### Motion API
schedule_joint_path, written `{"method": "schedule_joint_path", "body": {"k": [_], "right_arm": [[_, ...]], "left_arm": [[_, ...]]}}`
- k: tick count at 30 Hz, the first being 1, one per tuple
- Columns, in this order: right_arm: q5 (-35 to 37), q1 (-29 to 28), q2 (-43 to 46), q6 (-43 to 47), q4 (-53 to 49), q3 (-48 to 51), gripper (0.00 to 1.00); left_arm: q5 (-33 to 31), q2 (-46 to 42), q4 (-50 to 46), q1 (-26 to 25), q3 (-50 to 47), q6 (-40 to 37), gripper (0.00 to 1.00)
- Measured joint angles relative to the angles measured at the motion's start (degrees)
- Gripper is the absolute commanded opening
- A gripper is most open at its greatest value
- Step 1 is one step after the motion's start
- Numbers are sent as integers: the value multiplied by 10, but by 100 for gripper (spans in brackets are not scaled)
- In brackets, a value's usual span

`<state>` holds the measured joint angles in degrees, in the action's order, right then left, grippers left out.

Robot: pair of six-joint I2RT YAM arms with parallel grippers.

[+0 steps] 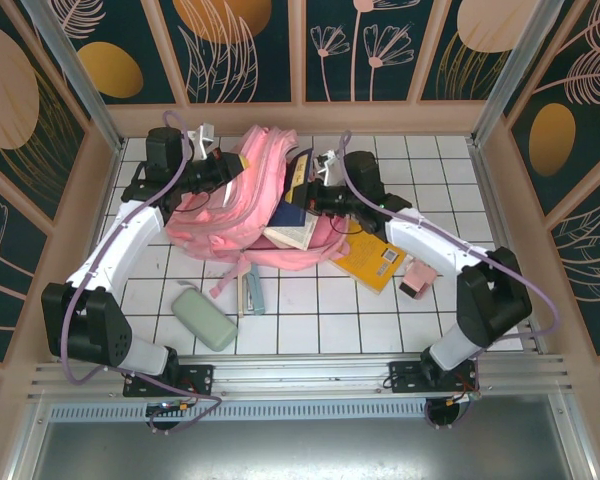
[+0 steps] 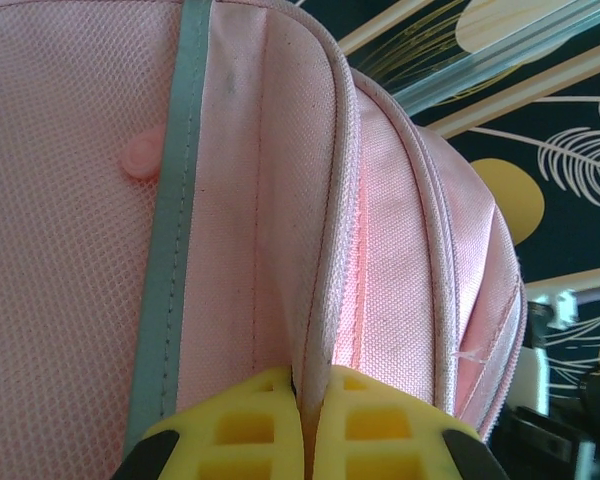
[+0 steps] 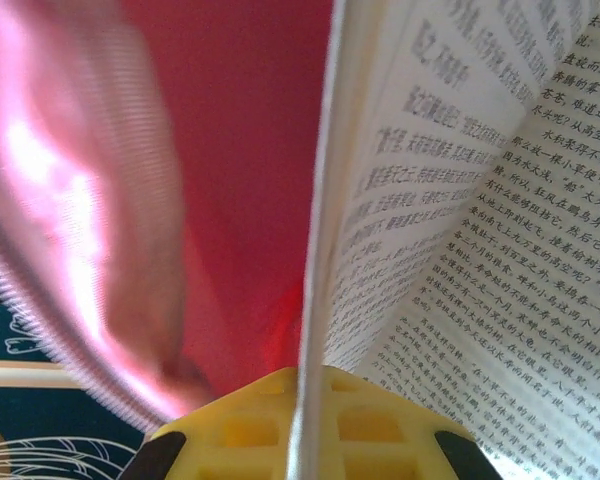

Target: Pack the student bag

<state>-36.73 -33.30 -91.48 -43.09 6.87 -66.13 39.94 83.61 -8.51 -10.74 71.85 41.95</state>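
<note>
The student bag gaped, a book partly inside its mouth.
My left pincer clamped the bag's zip edge; my right pincer, at three o'clock, clamped the book's pages.

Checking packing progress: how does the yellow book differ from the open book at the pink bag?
The yellow book lies closed on the tiles; the open book has fanned pages. The yellow book is free; the open book is pinched by the right tool at the student bag.
</note>
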Motion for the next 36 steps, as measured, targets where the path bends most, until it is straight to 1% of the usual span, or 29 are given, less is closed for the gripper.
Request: {"method": "schedule_joint_path", "body": {"k": [4,8,13,23,29,30,32,33,34,36], "right_arm": [[0,0,-33,-7,10,0,0],[-5,0,-43,-8,19,0,0],[-28,-2,-69,-25,70,-9,0],[-39,-35,-204,-64,111,-145,0],[-19,-62,-289,-79,104,-229,0],[-9,-68,-308,-81,97,-249,1],[8,-76,-338,-86,85,-278,8],[17,-79,-352,-90,83,-290,14],[26,-82,-363,-96,81,-297,23],[39,-86,-380,-108,78,-307,35]], "left_arm": [[6,-2,12,4,-1,9,0],[8,-9,21,12,-3,19,0],[17,-10,37,15,-7,35,0],[31,-10,56,15,-14,51,0],[33,-10,60,15,-14,53,0],[33,-10,61,15,-14,54,0],[33,-10,62,17,-15,54,0],[33,-10,63,19,-15,55,0],[33,-10,64,20,-15,57,0],[31,-10,66,20,-15,57,0]]}}
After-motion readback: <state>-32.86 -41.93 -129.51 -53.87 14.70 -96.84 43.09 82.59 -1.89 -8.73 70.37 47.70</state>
